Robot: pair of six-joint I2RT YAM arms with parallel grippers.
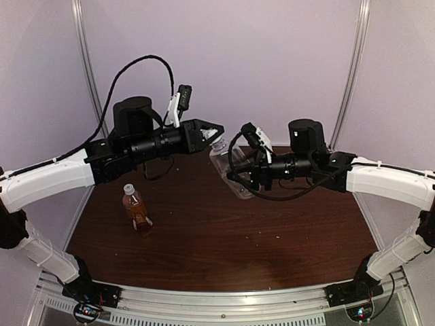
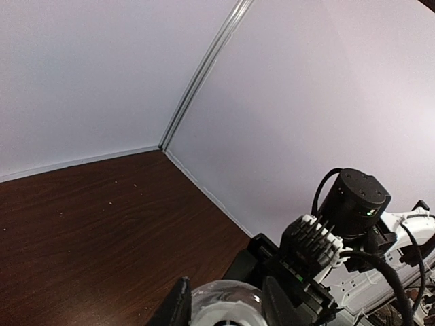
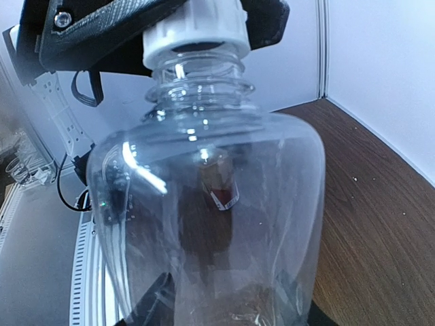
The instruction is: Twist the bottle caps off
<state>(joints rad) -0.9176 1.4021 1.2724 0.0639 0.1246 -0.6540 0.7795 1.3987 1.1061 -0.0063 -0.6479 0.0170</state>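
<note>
My right gripper (image 1: 239, 178) is shut on the clear bottle (image 1: 230, 171) and holds it tilted above the table; the bottle fills the right wrist view (image 3: 211, 224). My left gripper (image 1: 216, 133) is shut on that bottle's white cap (image 3: 194, 35), one finger on each side; the cap also shows in the left wrist view (image 2: 228, 314). The amber bottle (image 1: 136, 210) with a red label and its own white cap (image 1: 128, 188) stands upright on the table at the left, apart from both grippers.
The brown table (image 1: 272, 244) is walled by white panels at the back and sides, with metal corner posts (image 1: 87, 61). The arm bases stand at the near edge (image 1: 88, 292).
</note>
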